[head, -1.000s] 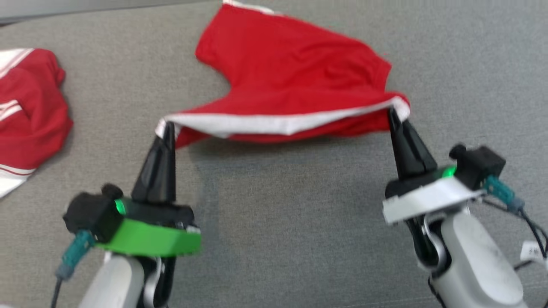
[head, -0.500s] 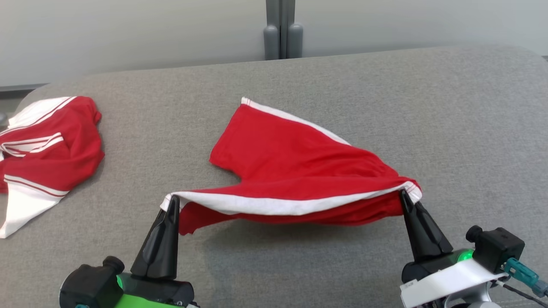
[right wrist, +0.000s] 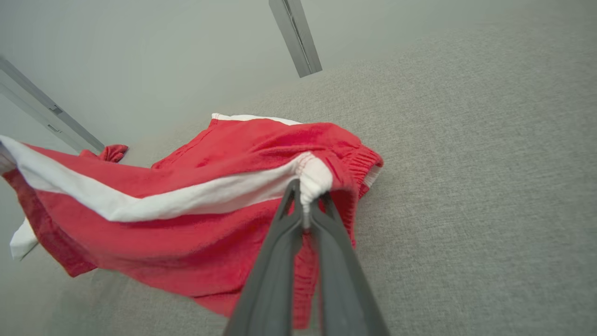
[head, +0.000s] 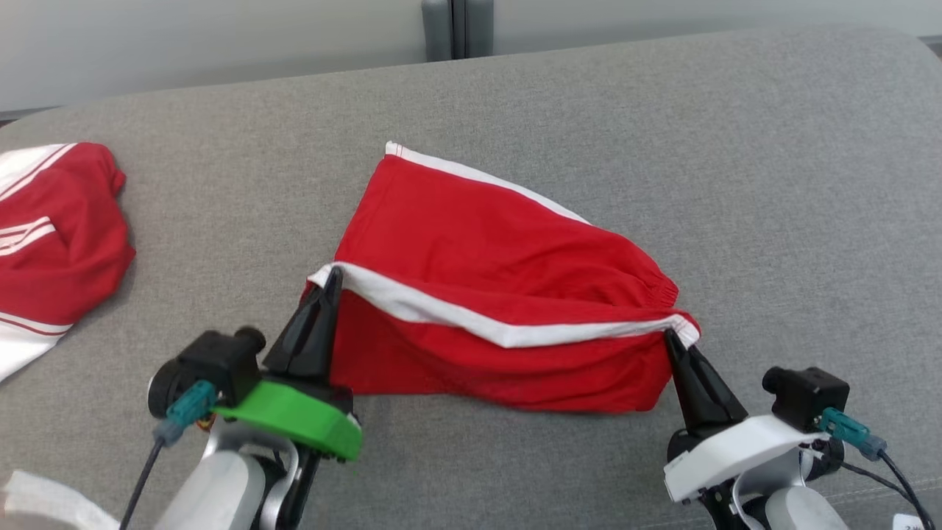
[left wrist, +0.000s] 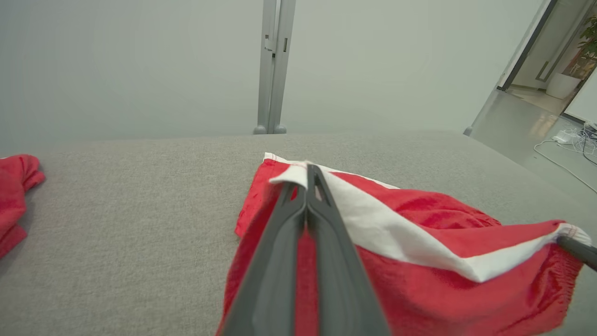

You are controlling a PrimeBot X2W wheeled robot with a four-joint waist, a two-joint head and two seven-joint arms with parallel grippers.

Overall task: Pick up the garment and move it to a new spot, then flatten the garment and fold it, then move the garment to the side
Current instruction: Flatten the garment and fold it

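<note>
The garment [head: 486,258] is a pair of red shorts with a white side stripe, spread on the grey cushion. My left gripper [head: 335,276] is shut on one end of the white stripe, holding that corner lifted above the rest of the cloth. My right gripper [head: 670,335] is shut on the stripe's other end near the waistband. Between the two grips the near layer hangs down as a red sheet. In the left wrist view the fingers [left wrist: 298,233] pinch the white edge of the garment [left wrist: 419,242]. The right wrist view shows the garment [right wrist: 186,196] bunched at my gripper [right wrist: 305,196].
A second red and white garment [head: 51,228] lies crumpled at the cushion's left edge. The grey cushion [head: 773,184] stretches bare to the right and behind. A grey post [head: 456,29] and pale wall stand behind its far edge.
The left gripper has shifted its corner a little. The near layer now hangs lower as a wide sheet. The camera has shifted slightly.
</note>
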